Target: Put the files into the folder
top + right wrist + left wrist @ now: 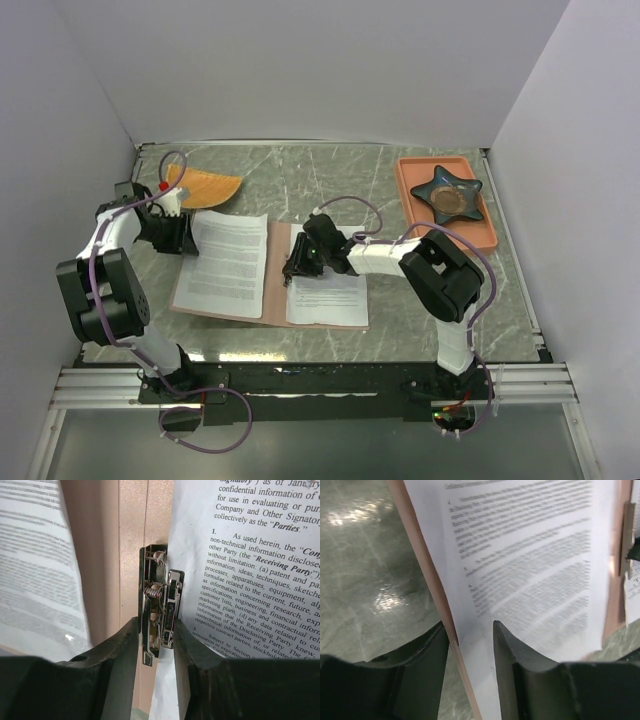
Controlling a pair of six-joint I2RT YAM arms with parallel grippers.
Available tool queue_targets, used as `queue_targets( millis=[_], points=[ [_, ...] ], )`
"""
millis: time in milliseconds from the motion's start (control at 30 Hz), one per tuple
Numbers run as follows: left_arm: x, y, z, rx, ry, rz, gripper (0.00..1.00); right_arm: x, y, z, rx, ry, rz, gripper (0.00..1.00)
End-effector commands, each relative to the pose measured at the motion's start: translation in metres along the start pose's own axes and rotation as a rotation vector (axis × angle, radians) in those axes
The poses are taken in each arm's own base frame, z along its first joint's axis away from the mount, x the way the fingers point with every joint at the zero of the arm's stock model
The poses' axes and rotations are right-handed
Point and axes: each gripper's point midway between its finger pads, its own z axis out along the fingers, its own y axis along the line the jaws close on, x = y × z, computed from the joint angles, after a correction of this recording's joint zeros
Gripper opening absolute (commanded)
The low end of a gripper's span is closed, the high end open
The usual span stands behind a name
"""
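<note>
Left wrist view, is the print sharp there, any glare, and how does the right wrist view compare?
Left wrist view: the print on the files is soft and unreadable, and a bright glare patch sits on the table. Right wrist view: one sheet reads sharply and the metal clip is crisp; the other sheet is blurred.

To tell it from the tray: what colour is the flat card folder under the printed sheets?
The flat card folder is plain pinkish-brown, clearest in the right wrist view.
</note>
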Motion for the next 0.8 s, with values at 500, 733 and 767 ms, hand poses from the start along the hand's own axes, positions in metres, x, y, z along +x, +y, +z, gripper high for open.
queue_targets(
  millis=[500,733,767],
  points=[
    [0.002,-0.111,-0.025,0.34,0.078,0.093,0.4,0.111,-0.177,-0.023,0.635,0.307,-0.055,0.08],
    [-0.016,-0.153,-0.037,0.425,0.08,0.15,0.52,0.115,-0.181,-0.023,0.651,0.316,-0.052,0.1],
    [-0.023,-0.159,-0.039,0.43,0.074,0.16,0.53,0.115,-0.181,-0.023,0.652,0.317,-0.051,0.11]
  ],
)
